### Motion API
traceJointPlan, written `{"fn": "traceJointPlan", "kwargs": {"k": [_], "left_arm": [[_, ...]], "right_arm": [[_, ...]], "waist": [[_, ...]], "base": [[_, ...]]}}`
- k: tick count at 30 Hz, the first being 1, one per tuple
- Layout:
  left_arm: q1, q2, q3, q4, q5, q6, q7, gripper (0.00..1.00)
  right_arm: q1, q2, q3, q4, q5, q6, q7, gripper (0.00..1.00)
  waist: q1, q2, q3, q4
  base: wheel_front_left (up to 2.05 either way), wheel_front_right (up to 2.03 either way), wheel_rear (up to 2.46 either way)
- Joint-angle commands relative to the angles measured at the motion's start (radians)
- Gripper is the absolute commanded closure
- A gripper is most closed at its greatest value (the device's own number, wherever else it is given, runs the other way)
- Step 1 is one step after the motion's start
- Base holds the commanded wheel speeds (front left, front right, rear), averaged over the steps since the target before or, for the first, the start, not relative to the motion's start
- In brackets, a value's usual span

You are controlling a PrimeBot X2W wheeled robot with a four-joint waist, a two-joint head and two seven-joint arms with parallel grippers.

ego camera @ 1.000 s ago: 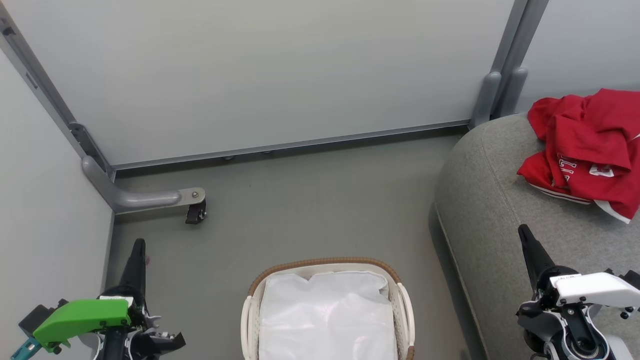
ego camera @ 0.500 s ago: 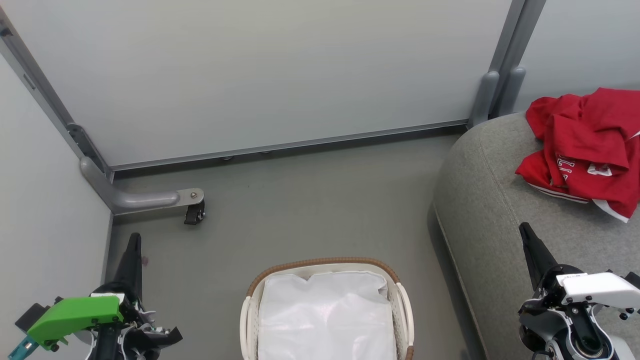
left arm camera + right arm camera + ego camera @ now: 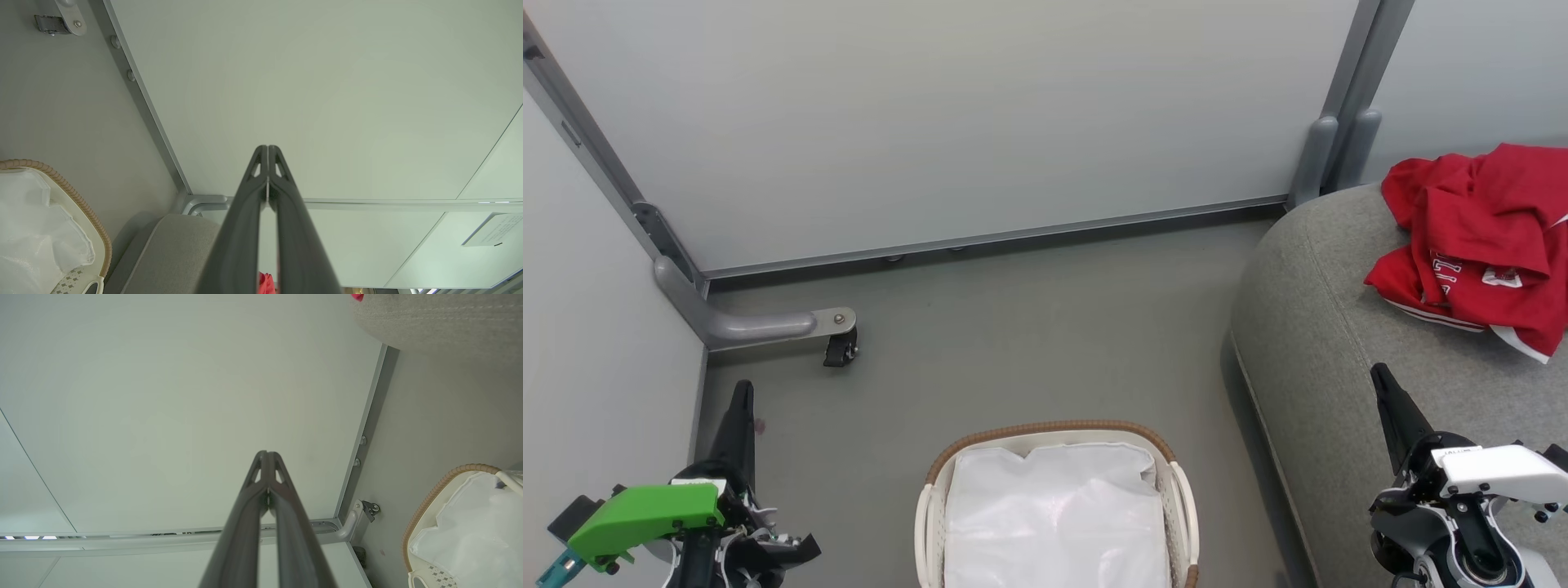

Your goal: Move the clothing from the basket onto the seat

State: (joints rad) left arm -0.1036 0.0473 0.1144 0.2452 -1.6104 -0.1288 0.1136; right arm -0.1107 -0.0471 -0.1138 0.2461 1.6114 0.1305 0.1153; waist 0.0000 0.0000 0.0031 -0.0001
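A: Where is the clothing (image 3: pixel 1486 245)?
B: Upper right of frame, crumpled on the seat (image 3: pixel 1323 343). Basket (image 3: pixel 1045 429) is at btm centre on the floor, w/ white liner (image 3: pixel 1054 523) inside.
A: And the claws?
B: Left claw (image 3: pixel 742 390) lower left, right claw (image 3: pixel 1379 374) lower right. Both fingers pressed together, holding nothing.

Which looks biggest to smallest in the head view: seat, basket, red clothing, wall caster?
1. seat
2. basket and clothing: close, both cropped by the frame, so unsure
3. caster
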Motion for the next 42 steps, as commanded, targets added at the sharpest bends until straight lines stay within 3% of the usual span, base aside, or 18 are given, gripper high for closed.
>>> {"fn": "traceJointPlan", "kwargs": {"k": [1,42], "left_arm": [[-0.010,0.005,0.002,-0.002,-0.005,-0.004,0.004,1.00],[-0.010,0.005,0.002,-0.002,-0.005,-0.004,0.004,1.00]], "right_arm": [[0.005,-0.006,-0.002,-0.004,0.003,0.000,0.001,1.00],[0.005,-0.006,-0.002,-0.004,0.003,0.000,0.001,1.00]], "waist": [[0.0000,0.0000,0.000,0.000],[0.0000,0.0000,0.000,0.000]], "base": [[0.00,0.00,0.00],[0.00,0.00,0.00]]}}
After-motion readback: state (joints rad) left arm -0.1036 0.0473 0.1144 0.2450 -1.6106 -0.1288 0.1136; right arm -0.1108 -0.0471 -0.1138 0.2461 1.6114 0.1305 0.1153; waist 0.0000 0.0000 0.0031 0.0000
